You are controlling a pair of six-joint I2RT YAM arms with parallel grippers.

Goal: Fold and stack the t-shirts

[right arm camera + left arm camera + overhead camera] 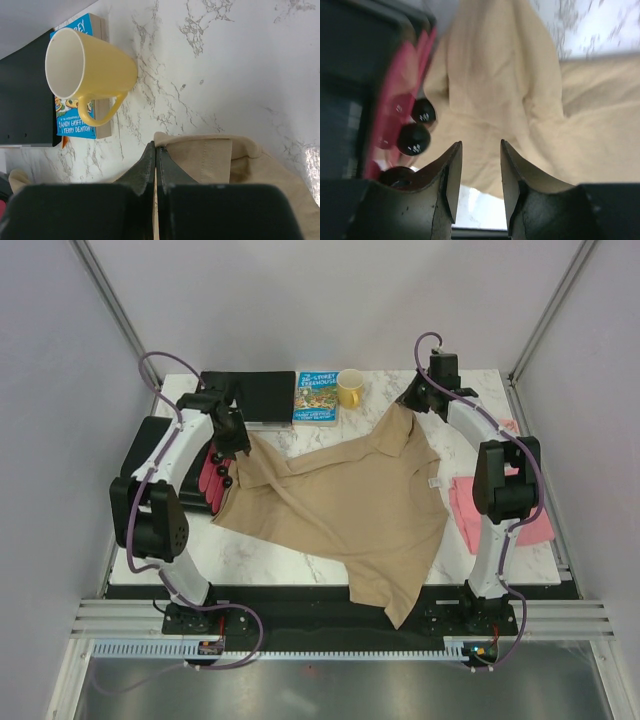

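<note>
The tan shirt [350,495] lay rumpled across the middle of the desk [270,552], the pink shirt [462,502] at right. The right fingers [146,170] were pinched shut on its upper corner, and the left fingers [449,175] stood open over its left edge. The left probably needed a matching corner grip to pull it flat.

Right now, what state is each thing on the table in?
tan t-shirt, unfolded, crumpled, spread out.
pink t-shirt, lying flat, not stacked.
yellow mug, upright, empty.
book, closed, lying flat.
left gripper, open, empty.
right gripper, shut on the tan t-shirt.
</note>
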